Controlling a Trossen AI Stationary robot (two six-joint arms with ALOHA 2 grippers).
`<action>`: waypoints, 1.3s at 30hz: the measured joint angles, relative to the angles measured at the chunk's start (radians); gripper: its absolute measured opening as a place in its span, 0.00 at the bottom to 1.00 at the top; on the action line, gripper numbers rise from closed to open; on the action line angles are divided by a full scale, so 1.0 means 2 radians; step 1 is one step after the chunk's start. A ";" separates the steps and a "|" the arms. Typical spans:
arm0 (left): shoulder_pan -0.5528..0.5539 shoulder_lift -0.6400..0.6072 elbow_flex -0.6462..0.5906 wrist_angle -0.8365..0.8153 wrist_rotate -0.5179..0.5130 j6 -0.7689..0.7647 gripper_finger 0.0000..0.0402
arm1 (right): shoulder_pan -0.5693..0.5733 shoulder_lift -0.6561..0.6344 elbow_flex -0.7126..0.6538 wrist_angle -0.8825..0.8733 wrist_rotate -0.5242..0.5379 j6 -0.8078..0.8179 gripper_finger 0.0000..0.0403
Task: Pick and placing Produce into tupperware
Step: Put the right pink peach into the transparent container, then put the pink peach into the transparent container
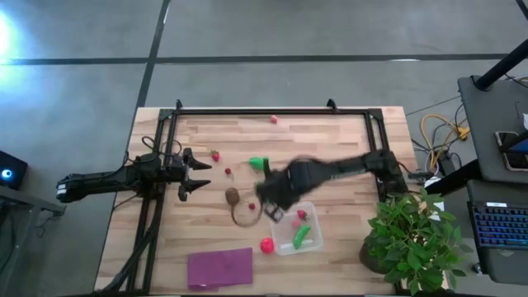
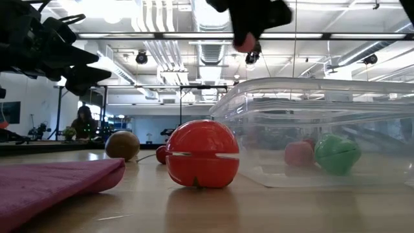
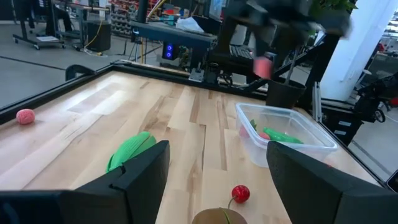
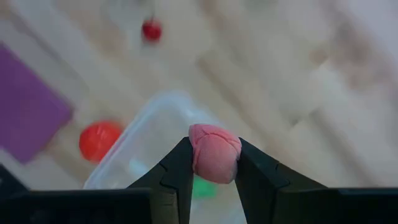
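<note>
The wooden tabletop (image 1: 330, 140) carries everything; no readable writing or brand shows on any of it. At the near right edge stands a leafy potted plant (image 1: 417, 235), and near the front lies a flat purple sheet (image 1: 219, 266). The clear tupperware (image 1: 299, 228) sits right of centre toward the near side, holding a green oblong piece (image 1: 300, 237) and a small red piece (image 1: 302, 215). The right pincer (image 4: 214, 163) hangs over the tupperware's far-left corner, clamped on a pink berry (image 4: 214, 152) — held above the container, not yet inside. The left pincer (image 3: 217, 177) waits at the left side of the tabletop, fingers spread apart and empty. Outside the container: a red ball (image 1: 266, 245) just left of it, a second green piece (image 1: 258, 164) near the middle, a brown kiwi ball (image 1: 233, 196), a small cherry (image 1: 215, 155) — and another pink berry (image 1: 273, 120) by the far edge.
</note>
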 joint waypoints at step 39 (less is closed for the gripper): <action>0.000 0.000 0.000 0.000 0.000 0.000 0.64 | 0.144 0.007 -0.024 0.053 0.081 0.127 0.62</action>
